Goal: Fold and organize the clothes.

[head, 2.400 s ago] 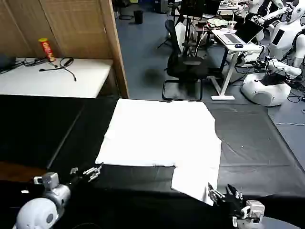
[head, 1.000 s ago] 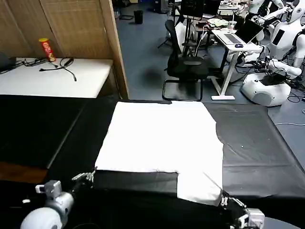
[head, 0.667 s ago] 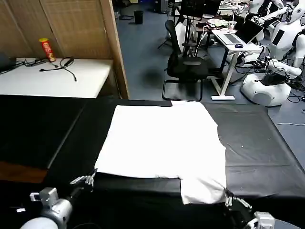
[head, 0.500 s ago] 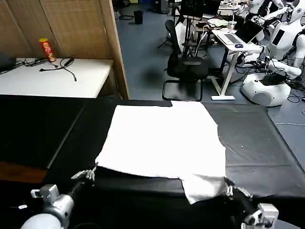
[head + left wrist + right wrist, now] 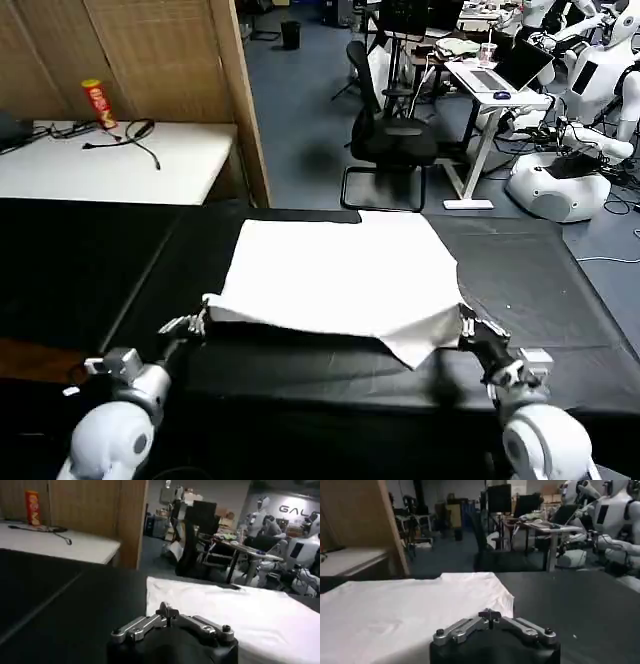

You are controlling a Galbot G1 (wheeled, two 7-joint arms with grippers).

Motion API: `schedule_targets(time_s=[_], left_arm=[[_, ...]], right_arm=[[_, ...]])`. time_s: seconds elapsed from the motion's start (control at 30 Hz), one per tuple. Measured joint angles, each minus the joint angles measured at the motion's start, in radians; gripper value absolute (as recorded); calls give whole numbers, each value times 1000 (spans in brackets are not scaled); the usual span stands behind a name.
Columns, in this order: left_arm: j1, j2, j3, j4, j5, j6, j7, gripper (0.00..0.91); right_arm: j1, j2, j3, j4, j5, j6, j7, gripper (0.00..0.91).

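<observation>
A wide table point(image 5: 560, 300) with a matte black top carries everything here, running across the head view from its 9 o'clock edge to its 3 o'clock edge. On it lies a white T-shirt point(image 5: 340, 275) (plain side up, no print showing), spread mostly flat around the middle of the surface and reaching toward 12 o'clock, where its far edge sits at the table's back rim. The near edge of the shirt, toward 6 o'clock, is lifted off the black surface at both corners and sags between them, with a loose flap hanging toward 5 o'clock. The black top around it is bare on both sides.
</observation>
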Motion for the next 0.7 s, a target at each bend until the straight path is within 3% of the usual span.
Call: schedule_targets(time_s=[0.7], left_arm=[[-211, 2, 83, 223, 18, -5, 15, 0]], right_arm=[[256, 3, -112, -335, -72, 87, -43, 0]])
